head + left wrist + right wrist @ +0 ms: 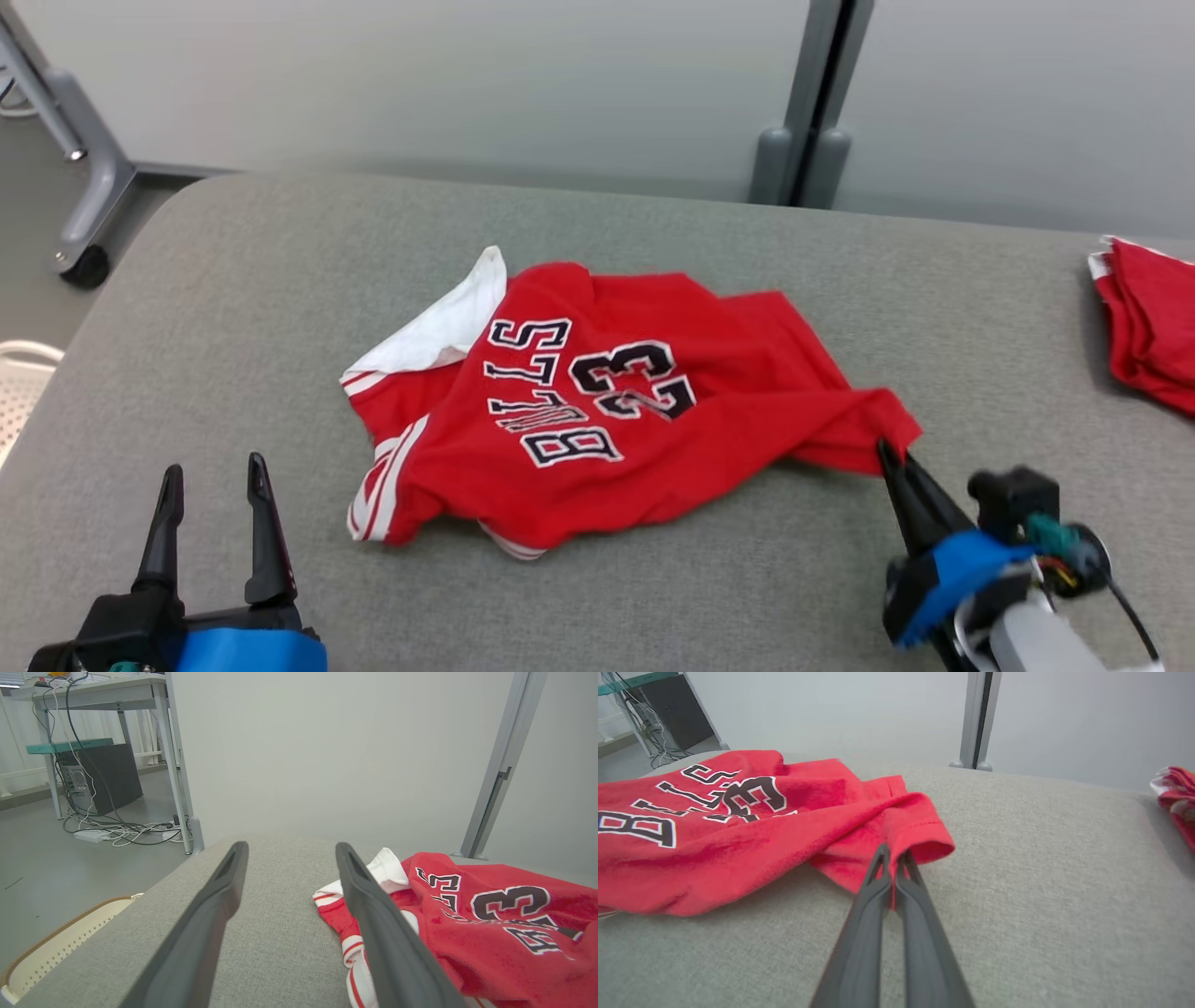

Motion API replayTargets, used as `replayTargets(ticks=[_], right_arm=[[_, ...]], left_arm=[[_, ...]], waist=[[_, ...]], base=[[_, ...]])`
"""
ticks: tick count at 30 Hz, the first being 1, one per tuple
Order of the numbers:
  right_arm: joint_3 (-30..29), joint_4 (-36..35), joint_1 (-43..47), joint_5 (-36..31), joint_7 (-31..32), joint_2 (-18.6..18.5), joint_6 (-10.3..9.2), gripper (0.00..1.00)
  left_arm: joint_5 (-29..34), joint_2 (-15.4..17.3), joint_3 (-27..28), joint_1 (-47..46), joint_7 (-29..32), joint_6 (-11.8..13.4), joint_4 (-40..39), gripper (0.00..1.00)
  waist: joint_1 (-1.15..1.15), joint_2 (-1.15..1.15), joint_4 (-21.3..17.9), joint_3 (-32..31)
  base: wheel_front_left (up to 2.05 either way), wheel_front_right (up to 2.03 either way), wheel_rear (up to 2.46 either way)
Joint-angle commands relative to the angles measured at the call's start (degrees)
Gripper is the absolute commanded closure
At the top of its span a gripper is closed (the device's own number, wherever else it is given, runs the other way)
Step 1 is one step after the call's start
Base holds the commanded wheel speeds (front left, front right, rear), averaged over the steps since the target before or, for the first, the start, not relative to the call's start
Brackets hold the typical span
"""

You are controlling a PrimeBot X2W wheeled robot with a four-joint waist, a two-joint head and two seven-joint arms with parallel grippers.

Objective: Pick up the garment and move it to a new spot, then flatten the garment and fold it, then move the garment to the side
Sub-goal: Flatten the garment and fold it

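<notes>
Crumpled red jersey at the middle of the grey bench, lettering up, long axis left to right, white-trimmed end toward the left edge, right gripper pinched tight on its right-hand corner, left gripper spread wide and empty by the front-left corner

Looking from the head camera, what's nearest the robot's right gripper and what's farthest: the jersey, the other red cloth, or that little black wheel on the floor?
From the right gripper:
1. Jersey: its corner is pinched in the gripper, the rest lies to the left.
2. Red cloth: at the far right edge.
3. Wheel: far upper left.
</notes>
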Motion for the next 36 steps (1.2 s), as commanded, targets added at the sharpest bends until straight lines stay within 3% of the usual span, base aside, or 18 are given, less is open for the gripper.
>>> replayTargets(ticks=[1, 6, 10, 11, 12, 13, 18, 24, 30, 36], right_arm=[[0.50, -1.50, 2.42, 0.09, -0.18, -1.20, 0.02, 1.00], [7.70, -12.25, 14.42, -1.14, -0.18, -5.34, 0.02, 1.00], [12.53, -15.24, 22.01, -0.08, -0.18, -7.30, 0.02, 1.00], [12.89, -15.70, 22.92, 0.20, -0.18, -7.75, 0.02, 0.78], [12.64, -16.12, 23.55, 0.58, -0.18, -7.88, 0.02, 0.07], [12.26, -16.53, 24.09, 1.04, -0.18, -7.68, 0.02, 0.00], [9.04, -20.87, 23.21, 1.24, -0.19, -7.92, 0.02, 0.00], [6.19, -22.53, 15.48, 0.20, -0.18, -9.40, 0.02, 0.00], [7.85, -16.30, 1.72, -1.03, 1.57, -9.16, 0.02, 0.00], [11.65, -5.14, -9.38, -0.78, 7.10, -7.46, 0.03, 0.00]], left_arm=[[0.06, -0.07, 0.16, 0.59, -0.24, -0.09, 0.12, 0.00], [0.15, -0.08, 0.27, 1.84, -0.24, -0.32, 0.14, 0.00], [-0.16, -0.08, 0.18, 2.08, -0.24, -0.40, 0.22, 0.00], [-0.21, -0.08, 0.09, 2.05, -0.25, -0.46, 0.25, 0.00], [-0.24, -0.08, -0.06, 1.99, -0.24, -0.44, 0.21, 0.00], [-0.32, -0.07, -0.03, 2.00, -0.25, -0.35, 0.14, 0.00], [-0.15, -0.08, 0.44, 1.98, -0.25, -0.31, 0.07, 0.00], [-0.12, -0.09, 0.08, 1.39, -0.25, 0.05, -0.28, 0.00], [-0.23, -0.08, -0.72, 0.23, -0.25, 0.22, -0.39, 0.00], [-0.86, -0.07, -2.08, -1.10, -0.24, 0.86, -0.66, 0.00]], waist=[[0.01, 0.01, -1.46, -1.40], [0.01, 0.01, -4.12, -3.36], [0.01, 0.01, -5.00, -4.01], [0.01, 0.01, -5.12, -4.01], [0.01, 0.01, -5.24, -3.98], [0.01, 0.01, -5.40, -3.90], [0.01, 0.01, -6.14, -3.51], [0.01, 0.01, -5.56, -3.09], [0.01, 0.01, -4.02, -1.71], [0.01, 0.01, -1.88, 0.61]], base=[[0.00, 0.00, 0.00], [0.00, 0.00, 0.00], [0.00, 0.00, 0.00], [0.00, 0.00, 0.00], [0.00, 0.00, 0.00], [0.00, 0.00, 0.00], [0.00, 0.00, 0.00], [0.00, 0.00, 0.00], [0.00, 0.00, 0.00], [0.00, 0.00, 0.00]])
